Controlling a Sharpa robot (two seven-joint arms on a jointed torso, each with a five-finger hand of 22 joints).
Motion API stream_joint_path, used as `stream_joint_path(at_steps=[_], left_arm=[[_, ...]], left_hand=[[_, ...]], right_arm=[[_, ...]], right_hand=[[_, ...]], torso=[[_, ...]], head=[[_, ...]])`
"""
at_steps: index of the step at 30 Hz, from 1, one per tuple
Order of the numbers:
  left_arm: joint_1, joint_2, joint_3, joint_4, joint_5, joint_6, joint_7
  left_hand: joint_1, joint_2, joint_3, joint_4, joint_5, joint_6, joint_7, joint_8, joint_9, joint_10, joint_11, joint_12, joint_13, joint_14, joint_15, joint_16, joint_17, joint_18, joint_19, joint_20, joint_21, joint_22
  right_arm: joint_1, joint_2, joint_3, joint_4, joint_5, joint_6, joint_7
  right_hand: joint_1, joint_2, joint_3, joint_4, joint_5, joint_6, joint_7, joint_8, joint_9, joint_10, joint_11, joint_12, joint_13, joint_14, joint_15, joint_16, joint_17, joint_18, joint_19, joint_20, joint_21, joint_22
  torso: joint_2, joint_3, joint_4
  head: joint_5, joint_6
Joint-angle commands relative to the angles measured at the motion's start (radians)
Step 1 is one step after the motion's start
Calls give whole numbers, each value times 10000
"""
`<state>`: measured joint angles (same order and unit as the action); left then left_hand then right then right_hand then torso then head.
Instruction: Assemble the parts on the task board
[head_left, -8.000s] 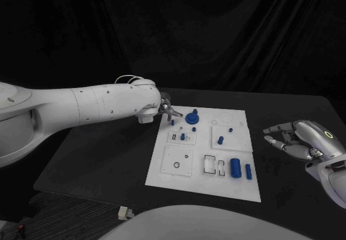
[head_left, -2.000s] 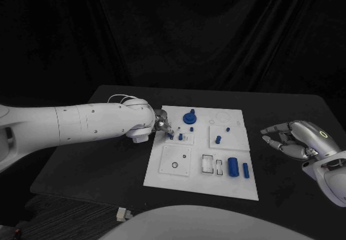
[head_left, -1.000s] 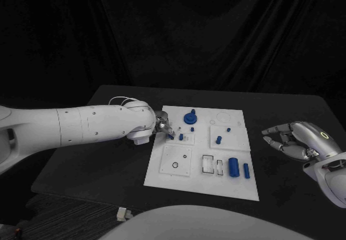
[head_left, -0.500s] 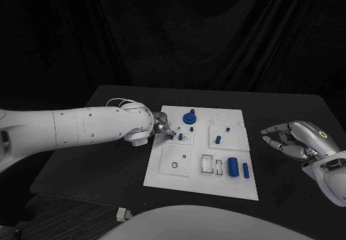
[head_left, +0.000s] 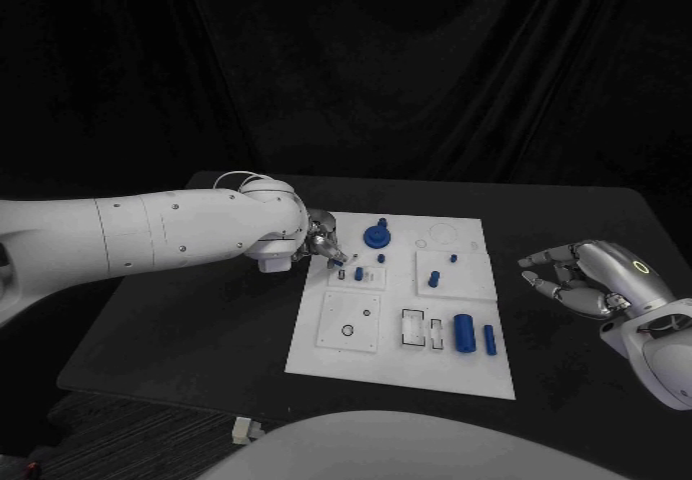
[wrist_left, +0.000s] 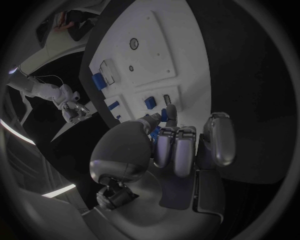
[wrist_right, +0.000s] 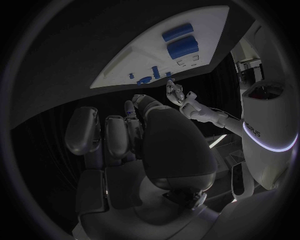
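Left hand (head_left: 320, 243) sits over the far-left corner of the white task board (head_left: 361, 350), fingers (wrist_left: 167, 116) pinching a small blue part (wrist_left: 163, 115) well above the board surface. Right hand (head_left: 591, 280) hovers off the board's right edge over the black tabletop (head_left: 202, 320), fingers curled in, holding nothing. Board lies mid-tabletop. On it: blue knob-shaped part (head_left: 378, 236) at far edge, just beside the left hand; small blue pegs (head_left: 441, 278) in the middle; large blue cylinder (head_left: 464, 333) and slim blue bar (head_left: 490, 340) at near right, side by side, close but apart.
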<state>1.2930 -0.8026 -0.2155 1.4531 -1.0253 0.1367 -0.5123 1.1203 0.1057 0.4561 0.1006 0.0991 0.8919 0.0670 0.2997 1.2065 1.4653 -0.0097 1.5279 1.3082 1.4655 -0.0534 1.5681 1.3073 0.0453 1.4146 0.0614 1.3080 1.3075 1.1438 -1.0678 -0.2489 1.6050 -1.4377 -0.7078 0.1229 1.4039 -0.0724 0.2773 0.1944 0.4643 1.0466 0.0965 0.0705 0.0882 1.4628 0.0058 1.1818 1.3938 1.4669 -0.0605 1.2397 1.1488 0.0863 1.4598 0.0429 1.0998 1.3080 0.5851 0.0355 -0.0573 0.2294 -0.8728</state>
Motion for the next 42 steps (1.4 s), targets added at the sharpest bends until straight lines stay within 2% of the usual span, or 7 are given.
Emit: stream_joint_path(at_steps=[1,3,5,6,22,36,42], left_arm=[[175,47,9,-71,52,941,-134],[248,75,9,-126,52,1087,-127],[302,119,9,-199,53,1282,-132],[324,152,9,-247,53,1399,-156],[396,864,9,-893,53,1889,-493],[290,1299,7,-1285,52,2074,-549],[202,1337,7,-1334,52,2267,-653]], left_hand=[[249,-99,276,-234,720,-125,6,113,83,646,88,-69,2364,1053,64,27,2635,180,-76,29,-49,1791],[299,-283,359,-372,1146,-140,6,164,119,636,89,-81,2358,1053,66,27,2635,184,-82,34,-63,1788],[457,-732,529,-815,1870,-171,-9,233,164,630,73,-91,2351,1053,57,27,2635,186,-78,27,-62,1790],[445,-825,550,-885,1932,-155,-15,249,163,630,69,-93,2349,1053,54,27,2635,186,-79,28,-67,1789],[159,-926,537,-845,1563,-21,-55,243,53,614,50,-120,2332,1053,42,27,2635,190,-90,21,-97,1781],[81,-902,491,-783,1511,14,-57,222,2,622,49,-111,2337,1053,40,27,2635,187,-80,19,-84,1786],[67,-900,479,-778,1475,8,-61,189,-42,611,46,-124,2329,1053,39,27,2635,190,-89,17,-99,1782]], right_arm=[[-26,9,6,-7,-21,51,-203],[-26,24,6,-19,-21,60,-208],[-26,44,6,-34,-21,72,-212],[-26,54,6,-41,-20,79,-213],[-29,36,6,0,-20,49,-188],[-31,15,6,37,-20,-9,-150],[-31,27,6,26,-20,0,-152]], right_hand=[[107,32,66,4,53,-22,12,-30,-9,-70,0,-14,-1851,344,-49,-52,-9,-5,-59,-14,-34,1489],[107,32,66,4,53,-22,12,-30,-9,-70,0,-14,-1851,344,-49,-52,-9,-5,-59,-14,-34,1489],[105,32,76,-2,53,-38,17,-36,-13,-85,3,-50,-1881,341,-46,-61,-22,0,-69,-13,-65,1482],[105,32,76,-2,53,-38,17,-36,-13,-85,3,-50,-1881,341,-46,-61,-22,0,-69,-13,-65,1482],[105,36,87,-6,55,-43,20,-36,-15,-94,6,-68,-1894,336,-44,-78,-43,-2,-69,-11,-58,1483],[108,34,93,-13,59,-46,20,-36,-16,-97,7,-70,-1894,337,-43,-75,-39,1,-73,-11,-72,1480],[108,34,93,-13,59,-46,20,-36,-16,-97,7,-70,-1894,337,-43,-75,-39,1,-73,-11,-72,1480]], torso=[[1,7,18],[2,2,-5],[5,-5,-12],[3,-8,-13],[17,4,12],[36,-8,36],[11,-15,-10]], head=[[-4,2],[24,2],[35,2],[24,2],[-23,2],[-73,2],[-9,2]])
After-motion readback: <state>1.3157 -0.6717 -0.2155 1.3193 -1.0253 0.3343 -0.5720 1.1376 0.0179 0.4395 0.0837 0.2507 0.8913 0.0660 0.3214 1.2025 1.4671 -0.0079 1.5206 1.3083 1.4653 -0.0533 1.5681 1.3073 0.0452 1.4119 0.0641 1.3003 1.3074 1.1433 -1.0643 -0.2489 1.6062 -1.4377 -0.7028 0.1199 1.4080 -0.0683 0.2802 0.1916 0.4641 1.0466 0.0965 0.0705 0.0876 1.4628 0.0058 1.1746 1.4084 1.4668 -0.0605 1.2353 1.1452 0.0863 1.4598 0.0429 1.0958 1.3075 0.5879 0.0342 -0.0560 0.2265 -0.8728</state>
